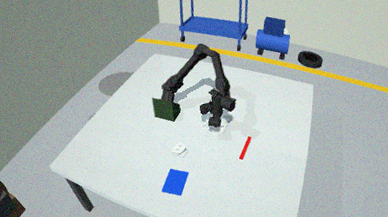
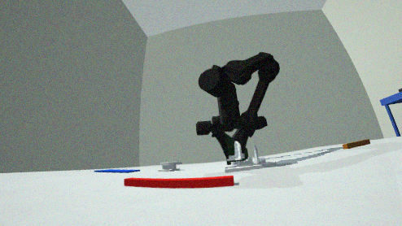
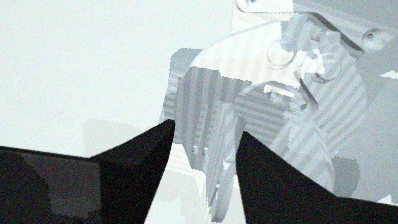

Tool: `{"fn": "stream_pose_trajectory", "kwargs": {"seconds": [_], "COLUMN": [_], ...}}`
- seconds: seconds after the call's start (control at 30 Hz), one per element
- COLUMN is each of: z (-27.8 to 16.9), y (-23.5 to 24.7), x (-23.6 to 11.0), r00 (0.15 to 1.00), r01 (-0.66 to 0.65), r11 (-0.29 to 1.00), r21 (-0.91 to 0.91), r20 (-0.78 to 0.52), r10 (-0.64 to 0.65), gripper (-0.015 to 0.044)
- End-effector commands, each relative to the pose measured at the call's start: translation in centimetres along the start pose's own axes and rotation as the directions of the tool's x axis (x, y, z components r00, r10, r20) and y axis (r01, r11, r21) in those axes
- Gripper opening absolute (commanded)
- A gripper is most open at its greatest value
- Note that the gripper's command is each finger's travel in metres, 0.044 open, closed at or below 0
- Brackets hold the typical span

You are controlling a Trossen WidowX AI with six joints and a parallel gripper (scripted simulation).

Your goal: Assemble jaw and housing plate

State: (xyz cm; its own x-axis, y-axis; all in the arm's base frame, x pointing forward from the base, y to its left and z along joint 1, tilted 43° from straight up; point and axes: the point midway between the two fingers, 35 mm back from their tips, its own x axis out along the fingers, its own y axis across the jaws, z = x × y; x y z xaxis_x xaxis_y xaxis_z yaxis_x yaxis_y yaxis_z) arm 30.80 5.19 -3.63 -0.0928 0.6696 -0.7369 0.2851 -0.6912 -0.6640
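Note:
My gripper (image 1: 215,124) (image 2: 237,159) (image 3: 206,132) is low over the pale base plate (image 2: 244,168) (image 3: 265,6), its fingers closed on a pale grey jaw (image 2: 238,149) (image 3: 197,107). In the wrist view the held jaw's rounded body reaches over the base. The other jaw (image 3: 347,97) seems to lie beside and partly under it; stripes and shadow hide where they meet. Whether the teeth mesh or the held jaw is on its pin I cannot tell. A small white piece with round marks, apparently the housing plate (image 1: 179,148) (image 2: 170,166), lies on the table apart from the base.
A red bar (image 1: 245,148) (image 2: 179,182) lies on the table near the base. A blue square (image 1: 175,181) (image 2: 117,171) lies beyond the white piece. A dark green panel (image 1: 165,109) stands by the arm. A brown block (image 2: 356,144) shows at the right in the exterior view.

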Motion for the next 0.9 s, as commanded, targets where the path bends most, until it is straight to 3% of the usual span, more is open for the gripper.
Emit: {"fn": "stream_pose_trajectory", "kwargs": {"seconds": [0.0,0.87], "z": [-0.03,-0.03], "y": [-0.02,-0.03], "x": [0.11,0.73], "r00": [1.000,1.000], "r01": [0.003,0.003], "r11": [1.000,1.000], "r21": [0.004,0.003], "r20": [-0.002,-0.002], "r10": [-0.003,-0.003], "gripper": [0.0134,0.0134]}}
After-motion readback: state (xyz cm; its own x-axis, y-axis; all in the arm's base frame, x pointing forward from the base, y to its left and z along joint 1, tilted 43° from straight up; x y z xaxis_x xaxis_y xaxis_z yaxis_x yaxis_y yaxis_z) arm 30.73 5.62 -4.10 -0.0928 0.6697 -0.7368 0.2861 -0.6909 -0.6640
